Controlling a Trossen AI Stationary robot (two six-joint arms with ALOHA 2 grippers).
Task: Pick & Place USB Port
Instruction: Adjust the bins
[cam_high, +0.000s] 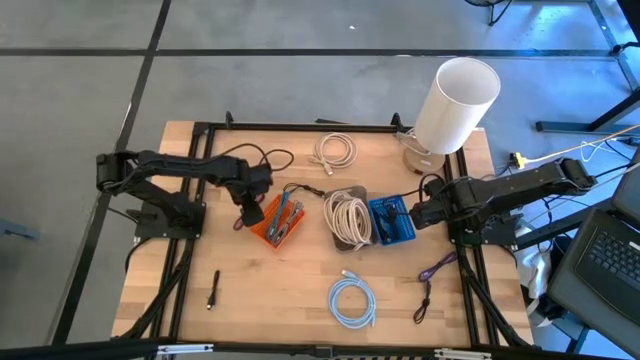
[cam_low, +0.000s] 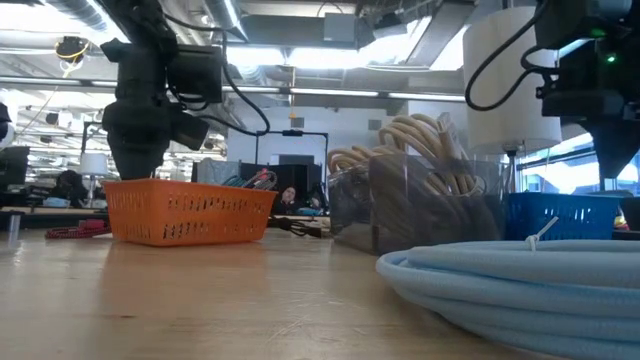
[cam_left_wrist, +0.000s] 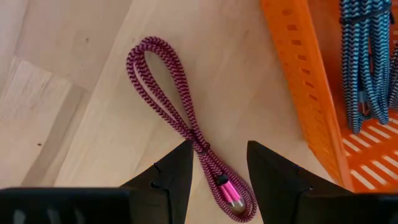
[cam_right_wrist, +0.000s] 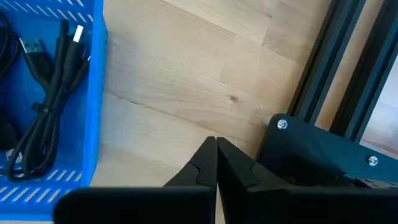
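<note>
Left gripper (cam_left_wrist: 216, 171) parted, straddling a pink braided cable (cam_left_wrist: 180, 118) flat on the wooden table (cam_left_wrist: 81, 93), not clamped on it. Just beside, the orange basket (cam_left_wrist: 305, 93) with blue braided cables (cam_left_wrist: 364, 62) inside. Right gripper (cam_right_wrist: 216, 163) clenched tight, holding nothing, above bare wood next to the blue basket (cam_right_wrist: 93, 106), where black USB cables (cam_right_wrist: 46, 118) lie. Between the baskets, a clear bin (cam_high: 349, 220) of cream cords, possibly a dark tray. Nearer the front edge, a coiled light blue cable (cam_high: 352, 302); a purple cable (cam_high: 432, 275) close by.
</note>
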